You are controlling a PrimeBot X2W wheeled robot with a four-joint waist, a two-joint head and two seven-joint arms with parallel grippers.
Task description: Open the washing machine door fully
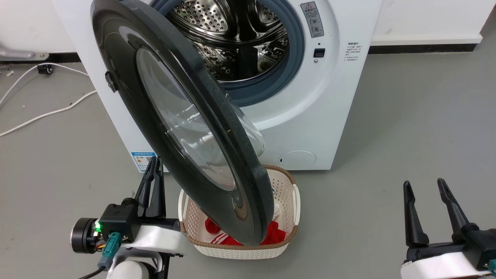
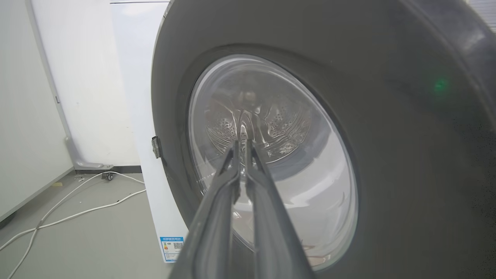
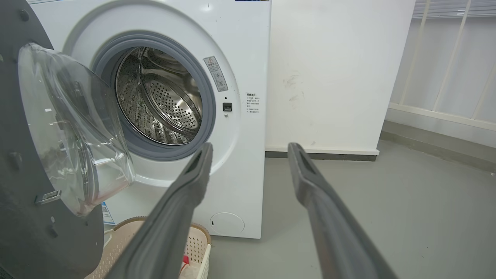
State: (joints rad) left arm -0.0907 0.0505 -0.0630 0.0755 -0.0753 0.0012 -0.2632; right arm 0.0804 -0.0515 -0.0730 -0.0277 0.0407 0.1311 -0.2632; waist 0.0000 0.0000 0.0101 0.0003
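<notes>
Head view: washing machine (image 1: 310, 116) on the grey floor (image 1: 407, 135). The washing machine door (image 1: 128, 97) is swung partway out, hinged on the left of the front, with its free edge over the one cream basket (image 1: 287, 201). Steel drum (image 1: 232, 35) is exposed. One blue label (image 1: 143, 159) sits at the front's lower left corner and one grey warning sticker (image 1: 312, 19) to the right of the opening; the print on both is too small to read. Two white cables (image 1: 46, 112) lie on the floor to the left. Left gripper (image 1: 156, 161) has its fingers pressed together just beside the door's outer face. Right gripper (image 1: 423, 182) has its fingers spread and empty, well apart from the machine.

Left wrist view: left gripper (image 2: 242, 143) shows only a thin slit between its fingers, with the tips in front of the door window (image 2: 294, 186). Cannot tell if they touch.

Right wrist view: right gripper (image 3: 250, 149) has its fingers wide, holding nothing. The door's glass bowl (image 3: 69, 128) bulges toward the drum (image 3: 162, 104).
</notes>
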